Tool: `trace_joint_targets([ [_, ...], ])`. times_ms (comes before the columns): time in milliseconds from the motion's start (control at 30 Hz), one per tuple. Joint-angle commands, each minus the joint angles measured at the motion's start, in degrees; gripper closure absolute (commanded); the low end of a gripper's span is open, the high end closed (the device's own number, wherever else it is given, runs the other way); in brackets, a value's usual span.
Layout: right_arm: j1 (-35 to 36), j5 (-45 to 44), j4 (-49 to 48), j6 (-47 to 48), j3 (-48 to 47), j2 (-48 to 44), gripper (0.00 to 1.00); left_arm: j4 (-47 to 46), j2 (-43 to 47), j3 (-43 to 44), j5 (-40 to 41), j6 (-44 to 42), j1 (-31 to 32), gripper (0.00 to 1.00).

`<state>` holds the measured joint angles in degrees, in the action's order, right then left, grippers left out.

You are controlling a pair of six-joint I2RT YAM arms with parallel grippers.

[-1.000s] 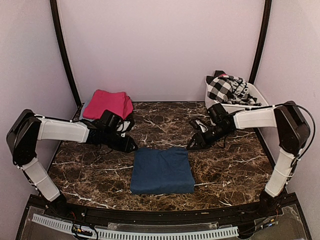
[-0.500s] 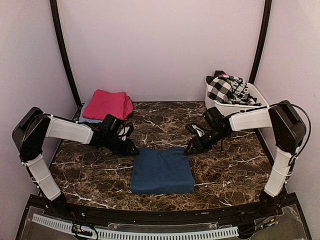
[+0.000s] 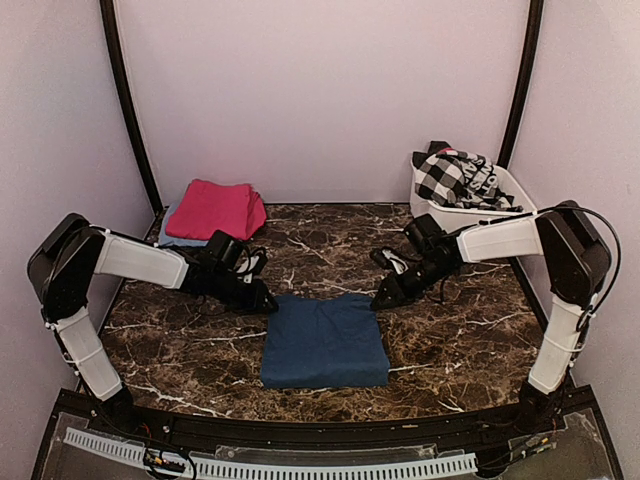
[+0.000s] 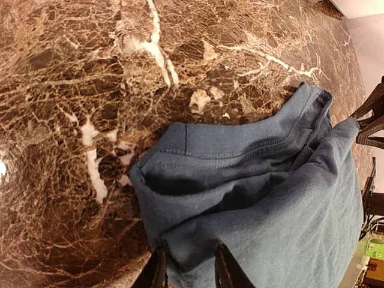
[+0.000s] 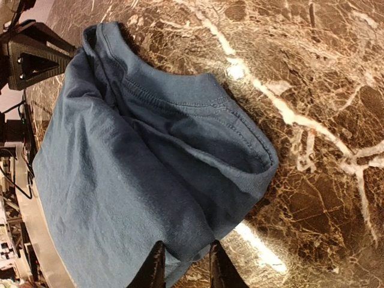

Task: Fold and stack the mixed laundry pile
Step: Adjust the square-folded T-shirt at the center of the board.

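Observation:
The navy-blue cloth (image 3: 323, 340) lies folded into a rectangle at the table's middle. It also shows in the left wrist view (image 4: 288, 210) and the right wrist view (image 5: 120, 180). My left gripper (image 3: 264, 298) is at its far left corner, and the fingers are closing around a bunched fold there (image 4: 189, 270). My right gripper (image 3: 380, 298) is at the far right corner, closing on the fold (image 5: 185, 267) there. A magenta-pink cloth (image 3: 213, 208) lies folded on a light-blue piece (image 3: 176, 238) at the back left. The black-and-white checked garment (image 3: 455, 178) sits in the tub.
The white plastic tub (image 3: 478, 213) stands at the back right against the wall. Black frame posts (image 3: 128, 110) rise at both back corners. The dark marble table (image 3: 450, 340) shows on both sides of the navy cloth.
Both grippers have dropped slightly toward the navy cloth's far corners and the arms have drawn in. The cloth itself has not visibly moved.

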<state>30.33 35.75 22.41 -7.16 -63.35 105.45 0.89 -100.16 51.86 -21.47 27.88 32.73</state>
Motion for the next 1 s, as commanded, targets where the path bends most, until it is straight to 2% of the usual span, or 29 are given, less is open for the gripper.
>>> trace_joint_targets([
  [0,0.30,-0.87,-0.44,0.31,-1.45,0.53,0.81,-0.69,0.22,-0.85,-0.64,0.24,-0.04,0.80],
  [200,0.35,-1.21,-0.43,0.04,-1.44,-0.09,0.91,-0.71,1.85,-0.91,-0.17,-0.17,-0.04,0.99],
  [433,0.34,-1.94,0.03,0.02,-1.41,-0.46,1.00,-0.71,5.95,-2.07,2.78,-0.50,-0.04,1.00],
  [967,-0.27,-5.54,1.05,-1.02,-3.95,-4.82,1.00,-0.71,11.87,-2.82,8.69,-1.66,-0.44,1.00],
])
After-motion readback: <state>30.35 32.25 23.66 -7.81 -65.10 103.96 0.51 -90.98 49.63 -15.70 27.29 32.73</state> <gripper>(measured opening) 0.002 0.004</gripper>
